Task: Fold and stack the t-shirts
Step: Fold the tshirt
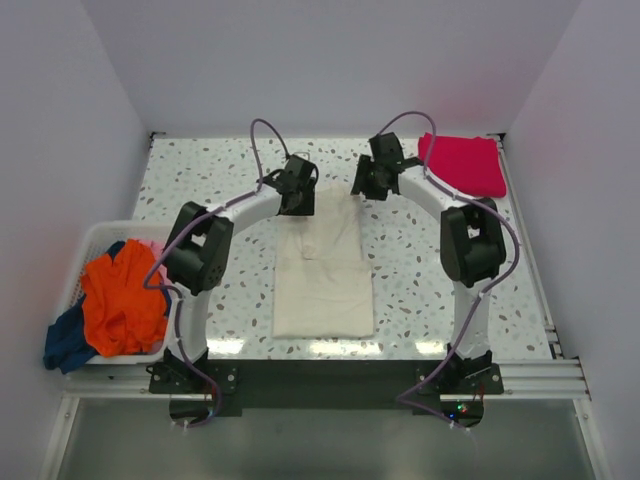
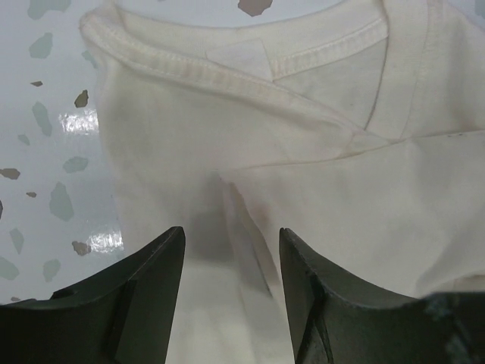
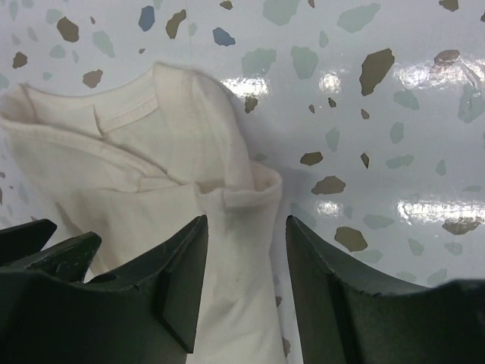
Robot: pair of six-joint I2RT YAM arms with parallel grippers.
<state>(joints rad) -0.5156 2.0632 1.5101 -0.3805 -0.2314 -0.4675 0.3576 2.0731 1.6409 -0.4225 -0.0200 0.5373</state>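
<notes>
Surface: white speckled table [image 1: 420,260], glossy, with glare patches near its front edge. Plain white walls [image 1: 330,60] close it in on three sides. A metal rail [image 1: 530,375] runs along the near edge, where both arm bases are bolted.

Task item: cream t-shirt [image 1: 323,270] lies flat at the table's centre, sleeves folded in, collar [image 2: 303,53] at the far end, hem toward the bases.

Left gripper [image 1: 298,195] hangs over the shirt's far left shoulder. In the wrist view its fingers [image 2: 144,292] stand moderately apart above the cloth, and nothing is pinched. Right gripper [image 1: 372,178] sits at the far right shoulder, fingers [image 3: 178,280] likewise apart, a folded sleeve edge showing in the gap. No clamping on it is visible.

Surroundings: magenta t-shirt [image 1: 462,165] lies folded in the far right corner, well apart from the cream one and partly behind the right arm. White basket [image 1: 100,232] stands at the left edge beside the left arm. It holds an orange t-shirt [image 1: 122,300], and a dark blue t-shirt [image 1: 65,345] spills over its near rim. A bit of pink cloth [image 1: 150,245] peeks out behind the orange.
</notes>
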